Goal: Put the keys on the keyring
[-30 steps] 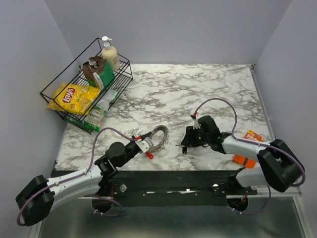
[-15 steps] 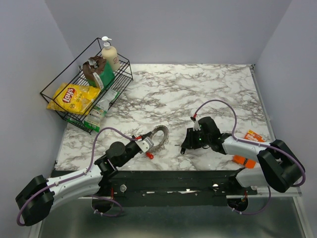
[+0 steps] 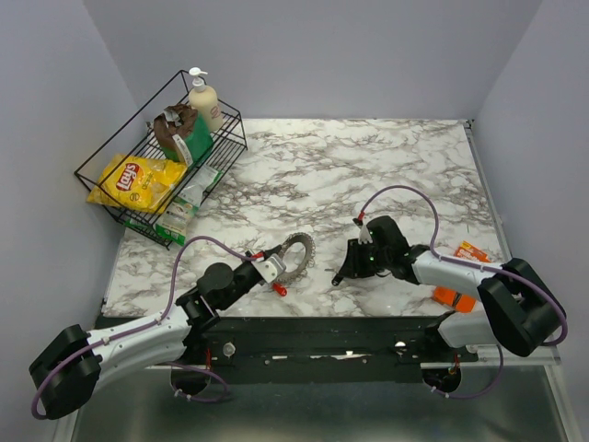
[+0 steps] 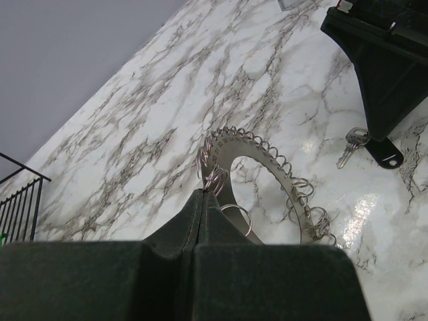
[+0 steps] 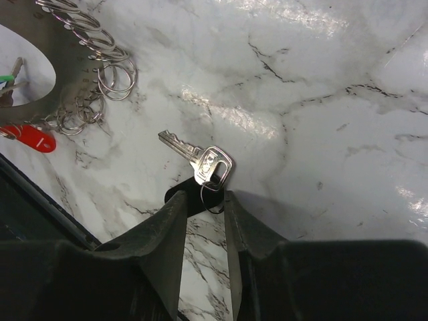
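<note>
We have the left pincer [image 4: 202,195] pressed fully shut on one end of the keyring [image 4: 267,154], a crescent-shaped metal band fringed with small split rings. It props that band on a slant off the bench [image 3: 386,166] near the front edge. We judge this is so the loops face the other arm and the ring cannot slide while a key is worked on. A red-headed key [image 5: 30,137] and a green-headed key [image 5: 7,79] show at the ring's near end; whether they hang on it we cannot tell.

The left arm lies low, stretched forward and rightward from its base. The right pincer [image 5: 205,200] points down at a silver key [image 5: 200,157] lying flat on the bench just beside the ring. Its jaws stand a narrow gap apart, straddling the small loop at the key's head, with nothing lifted. The right arm reaches in leftward, bent at the elbow, wrist tipped down. We take the grasp to be the step in hand.
</note>
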Motion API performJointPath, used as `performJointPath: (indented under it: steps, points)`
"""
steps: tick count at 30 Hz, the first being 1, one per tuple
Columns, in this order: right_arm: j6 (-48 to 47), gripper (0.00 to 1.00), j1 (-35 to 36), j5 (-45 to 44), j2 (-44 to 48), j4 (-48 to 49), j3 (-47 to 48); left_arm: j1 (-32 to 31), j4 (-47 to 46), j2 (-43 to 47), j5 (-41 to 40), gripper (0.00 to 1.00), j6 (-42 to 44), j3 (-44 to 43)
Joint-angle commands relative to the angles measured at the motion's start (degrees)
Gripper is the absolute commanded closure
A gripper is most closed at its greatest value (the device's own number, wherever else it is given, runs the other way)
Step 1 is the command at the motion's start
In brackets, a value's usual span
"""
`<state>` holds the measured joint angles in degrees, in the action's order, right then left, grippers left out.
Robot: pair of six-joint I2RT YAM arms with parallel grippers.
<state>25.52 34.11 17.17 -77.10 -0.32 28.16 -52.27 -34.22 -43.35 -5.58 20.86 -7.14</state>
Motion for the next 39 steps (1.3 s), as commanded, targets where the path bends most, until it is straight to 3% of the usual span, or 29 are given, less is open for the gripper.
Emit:
performJointPath:
  steps: [1, 5, 11, 18, 31, 39]
  points:
    - [0.1, 0.64, -0.1, -2.9, 0.1, -5.7, 1.5, -0.3, -1.0, -0.2, -0.3, 1.0, -1.1, -1.7]
    - [0.1, 0.66, -0.1, -4.3, 0.1, -6.5, 1.8, -0.3, -1.0, -0.1, -0.1, 1.0, -1.2, -1.5]
    - [0.1, 0.76, -0.1, -3.0, -1.0, -4.2, 1.6, -0.3, -1.1, 0.0, 0.1, 1.0, -1.4, -1.4]
    - [-1.4, 0.99, -0.1, 0.3, -0.8, -0.2, 0.8, -0.3, -0.3, 0.7, 0.7, 1.0, -2.1, -1.4]
    - [-7.8, 0.99, -0.1, 4.2, 11.3, 2.1, -0.1, -0.4, 1.7, 2.2, 1.4, 1.0, -1.6, -2.4]
    - [-11.6, 0.99, -0.1, 13.1, 10.9, 0.7, 4.2, -0.4, 4.0, 2.4, 2.7, 1.0, -0.9, -3.9]
